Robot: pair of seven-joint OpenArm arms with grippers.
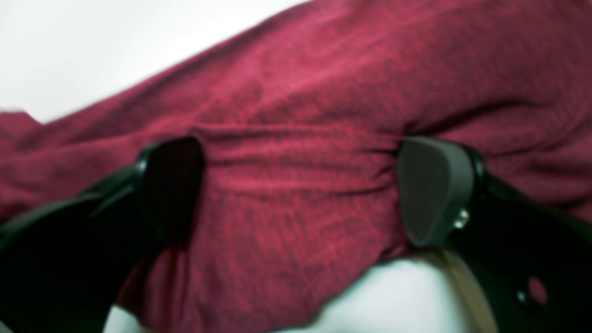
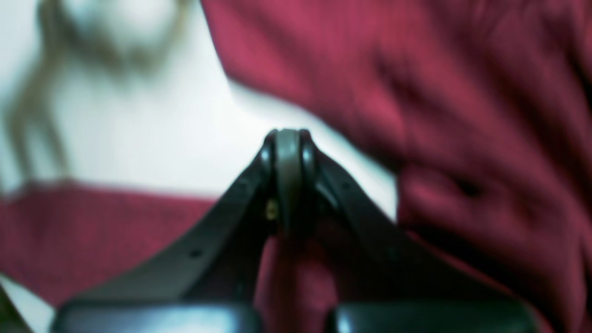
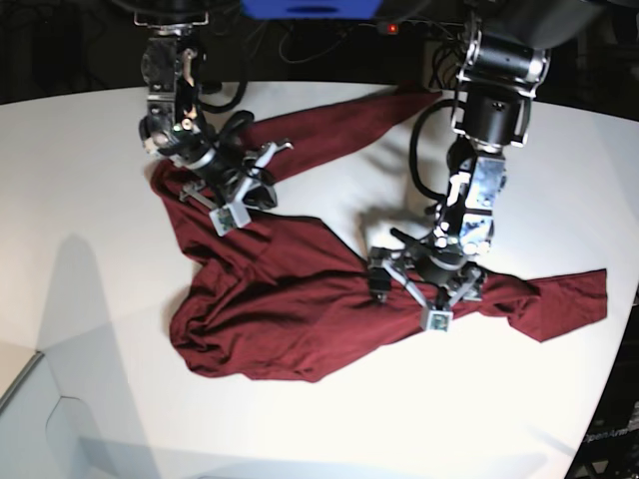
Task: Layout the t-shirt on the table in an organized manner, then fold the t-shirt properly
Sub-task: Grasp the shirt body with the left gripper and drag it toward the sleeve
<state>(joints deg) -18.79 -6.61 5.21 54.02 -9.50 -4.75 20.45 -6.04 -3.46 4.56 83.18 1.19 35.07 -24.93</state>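
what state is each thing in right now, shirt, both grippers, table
t-shirt: crumpled on the table, not folded, sleeves sprawled out to the sides
left gripper: open, jaws set wide, down on the shirt cloth
right gripper: shut, pads pressed together, over the shirt; whether cloth is pinched, cannot tell
table: white, shirt lying on it

Both wrist views are soft and out of focus, the right wrist view worst (its foreground a dark smear). The base view is sharp, lit brightly from above: the table (image 3: 90, 329) glares white, the arms cast faint grey shadows, and the background stays dark.
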